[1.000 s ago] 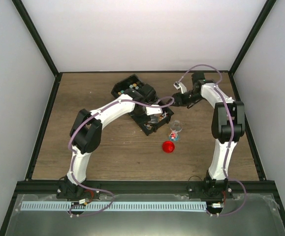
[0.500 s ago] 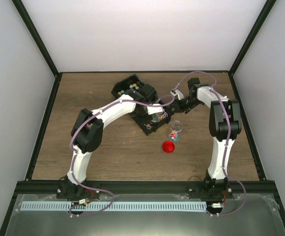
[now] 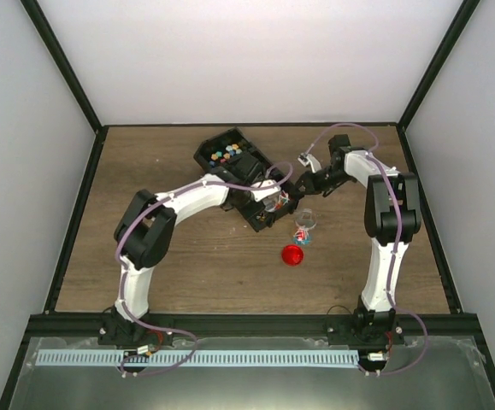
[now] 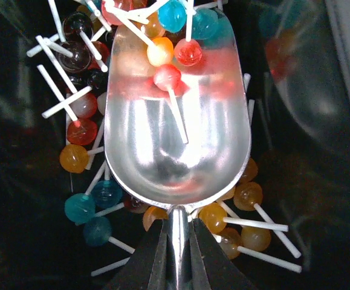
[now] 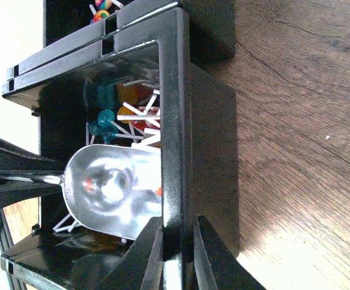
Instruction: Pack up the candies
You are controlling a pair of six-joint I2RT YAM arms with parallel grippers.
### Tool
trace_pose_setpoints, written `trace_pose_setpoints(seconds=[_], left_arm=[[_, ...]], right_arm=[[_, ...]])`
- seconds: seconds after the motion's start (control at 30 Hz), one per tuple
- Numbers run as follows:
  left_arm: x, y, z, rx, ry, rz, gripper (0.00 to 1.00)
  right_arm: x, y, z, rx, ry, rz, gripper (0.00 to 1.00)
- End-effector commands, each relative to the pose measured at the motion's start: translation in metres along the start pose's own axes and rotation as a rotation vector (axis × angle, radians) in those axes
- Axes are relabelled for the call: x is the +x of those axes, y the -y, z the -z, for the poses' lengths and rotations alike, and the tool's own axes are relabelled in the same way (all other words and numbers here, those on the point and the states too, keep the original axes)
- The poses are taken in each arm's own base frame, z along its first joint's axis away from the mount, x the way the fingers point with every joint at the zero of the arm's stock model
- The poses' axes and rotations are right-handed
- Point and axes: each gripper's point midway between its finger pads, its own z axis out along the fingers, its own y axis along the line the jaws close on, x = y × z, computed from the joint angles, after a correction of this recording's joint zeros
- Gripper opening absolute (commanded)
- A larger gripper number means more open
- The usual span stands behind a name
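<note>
Clearly the left gripper is closed on the thin handle of the metal scoop. The bowl of the scoop lies inside the black bin, with a few candies on white sticks at its far end and many more around and under it. The right gripper pinches one side wall of this bin, which stands on the wooden worktop.

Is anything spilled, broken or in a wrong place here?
Nothing stands out. Lollipops lie inside the black tray, a few sit in the scoop, and the red lid lies on the table.
</note>
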Motion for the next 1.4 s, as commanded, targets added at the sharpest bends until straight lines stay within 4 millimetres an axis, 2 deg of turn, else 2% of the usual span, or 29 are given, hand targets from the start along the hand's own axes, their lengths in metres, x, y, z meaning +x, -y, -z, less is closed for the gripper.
trace_pose_setpoints(seconds=[0.0, 0.13, 0.23, 0.43, 0.7, 0.83, 1.0, 1.2, 1.37], left_arm=[[-0.020, 0.010, 0.001, 0.038, 0.204, 0.024, 0.04], [-0.021, 0.004, 0.014, 0.022, 0.353, 0.055, 0.04], [-0.022, -0.004, 0.016, 0.002, 0.421, 0.089, 0.04], [-0.018, -0.006, 0.015, -0.002, 0.428, 0.078, 0.04], [-0.006, -0.010, 0.032, -0.021, 0.489, 0.082, 0.04], [-0.009, -0.009, 0.043, -0.020, 0.508, 0.081, 0.04], [-0.002, -0.003, 0.057, -0.027, 0.505, 0.048, 0.04], [0.004, -0.009, 0.077, -0.053, 0.494, 0.021, 0.04], [0.010, 0.000, 0.096, -0.049, 0.462, -0.062, 0.04]], right_arm=[[0.010, -0.019, -0.006, -0.058, -0.029, -0.023, 0.03], [0.004, -0.018, -0.003, -0.041, -0.010, -0.006, 0.03], [0.002, -0.018, -0.003, -0.043, -0.003, -0.008, 0.03], [-0.001, -0.019, 0.000, -0.029, 0.000, -0.002, 0.03], [-0.003, -0.018, 0.002, -0.012, 0.002, 0.011, 0.04], [-0.005, -0.020, 0.004, -0.017, 0.008, 0.021, 0.17], [-0.009, -0.024, 0.010, -0.007, 0.021, 0.037, 0.38], [-0.015, -0.029, 0.018, 0.010, 0.040, 0.053, 0.59], [-0.023, -0.032, 0.032, 0.037, 0.070, 0.090, 0.76]])
